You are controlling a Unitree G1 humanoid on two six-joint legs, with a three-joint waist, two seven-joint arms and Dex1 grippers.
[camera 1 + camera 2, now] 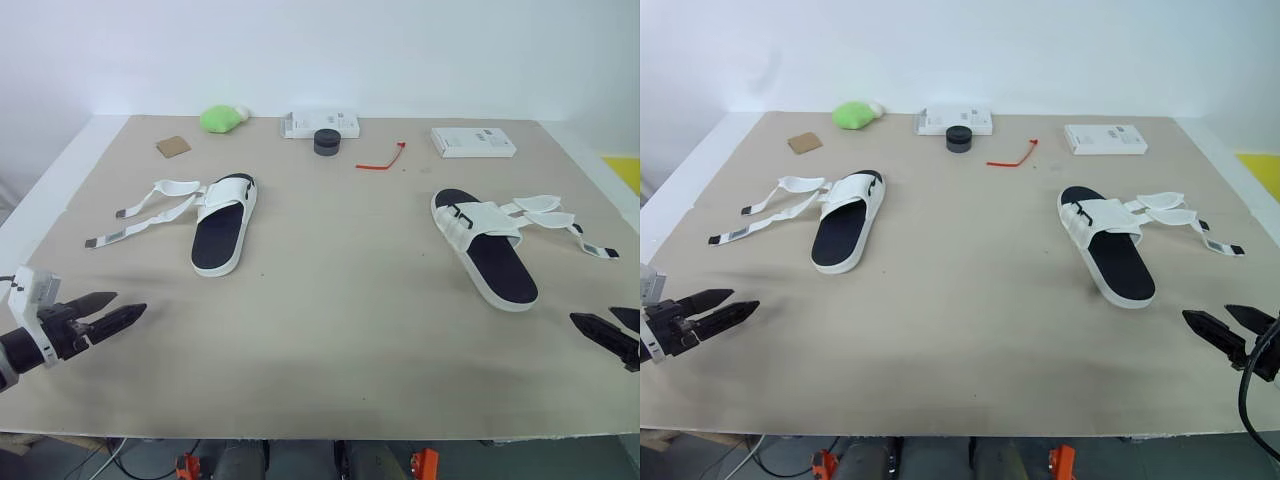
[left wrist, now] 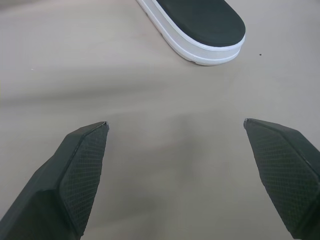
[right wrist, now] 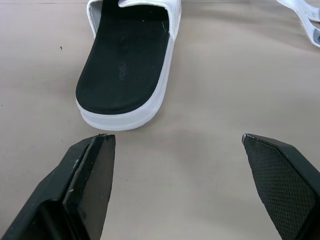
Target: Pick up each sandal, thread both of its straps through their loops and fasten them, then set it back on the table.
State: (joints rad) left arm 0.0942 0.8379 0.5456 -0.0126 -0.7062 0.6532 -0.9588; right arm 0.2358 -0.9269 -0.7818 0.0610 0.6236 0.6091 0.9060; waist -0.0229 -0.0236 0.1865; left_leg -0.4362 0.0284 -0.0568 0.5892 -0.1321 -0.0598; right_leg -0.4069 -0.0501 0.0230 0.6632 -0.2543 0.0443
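Two white sandals with black footbeds lie flat on the tan table. The left sandal (image 1: 224,226) has its two straps (image 1: 150,212) trailing loose toward the left edge. The right sandal (image 1: 486,247) has its straps (image 1: 556,218) lying loose to its right. My left gripper (image 1: 110,310) hovers open near the front left of the table, well short of the left sandal's heel (image 2: 207,25). Low at the front right, my right gripper (image 1: 612,326) is open too, with the right sandal's heel (image 3: 125,75) just ahead of its fingers.
Along the back edge sit a green soft object (image 1: 220,118), a brown square (image 1: 172,146), a white box (image 1: 320,124) with a black round tin (image 1: 327,141) in front, a red strip (image 1: 382,159) and another white box (image 1: 473,142). A wide tan stretch separates the sandals.
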